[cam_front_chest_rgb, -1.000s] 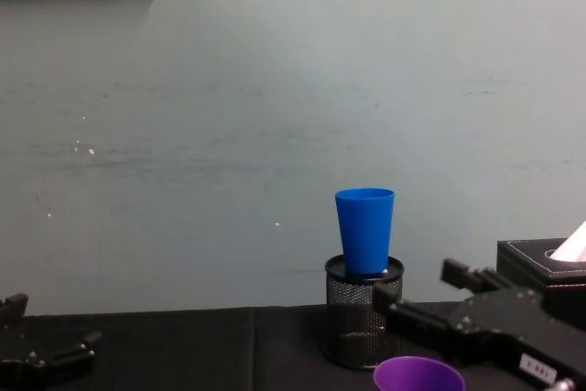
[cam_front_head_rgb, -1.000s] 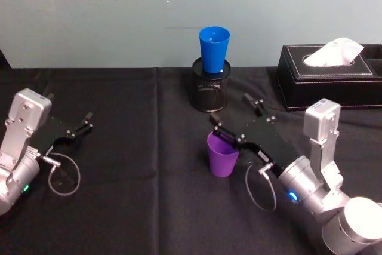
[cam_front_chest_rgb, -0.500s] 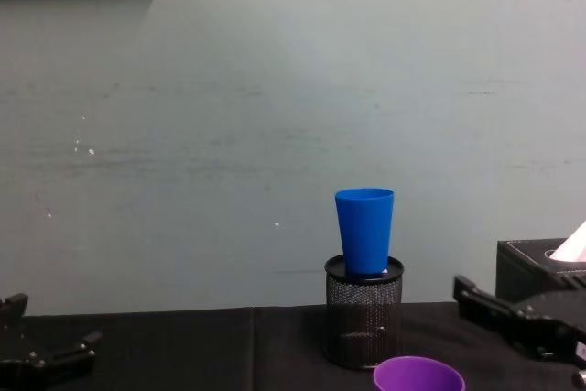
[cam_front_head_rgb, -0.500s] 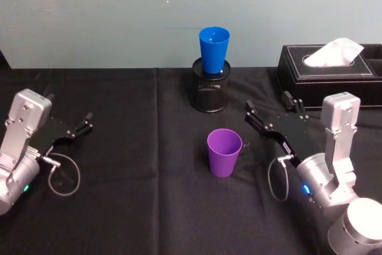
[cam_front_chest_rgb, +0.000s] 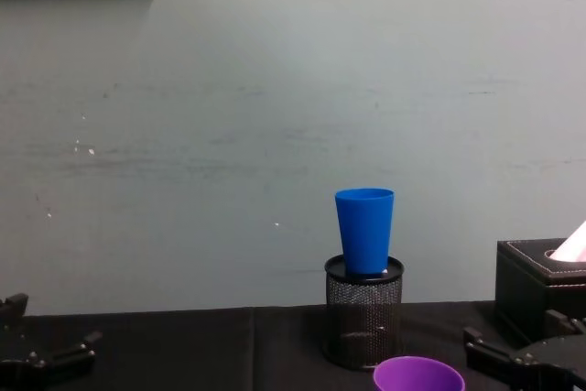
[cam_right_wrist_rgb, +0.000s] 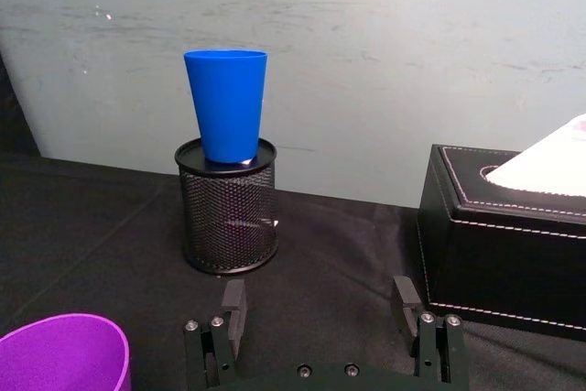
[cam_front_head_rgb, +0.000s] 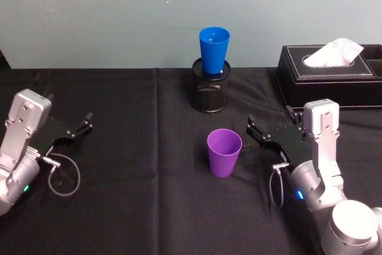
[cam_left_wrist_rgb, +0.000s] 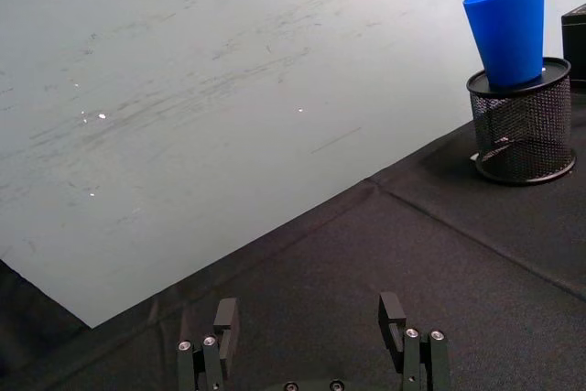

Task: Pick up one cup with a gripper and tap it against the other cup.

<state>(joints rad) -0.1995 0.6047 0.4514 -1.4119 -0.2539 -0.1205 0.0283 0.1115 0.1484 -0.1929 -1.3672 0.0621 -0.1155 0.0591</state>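
Since the purple cup (cam_front_head_rgb: 224, 151) stands upright on the black counter (cam_front_head_rgb: 143, 201) just to the left of the right gripper (cam_front_head_rgb: 271, 127), that arm is plainly the nearer one for the pick. The right gripper's jaws are spread wide and hold nothing, pointing forward toward the wall, so the cup lies off to their side, not between them (in the right wrist view its rim shows beside the left finger, outside the gap). The cup's long axis is vertical, mouth up, so I judge the gripper must shift left and close across the wall from the side.

The blue cup (cam_front_head_rgb: 213, 49) sits upright on the upturned black mesh pen holder (cam_front_head_rgb: 210, 92), farther back and higher than the purple one, nearly straight behind it. A tap would thus mean lifting the purple cup and carrying it forward.

The left gripper (cam_front_head_rgb: 70, 126) rests well apart at the counter's left side, its fingers apparently open and empty. A black tissue box (cam_front_head_rgb: 328, 76) stands behind the right arm.
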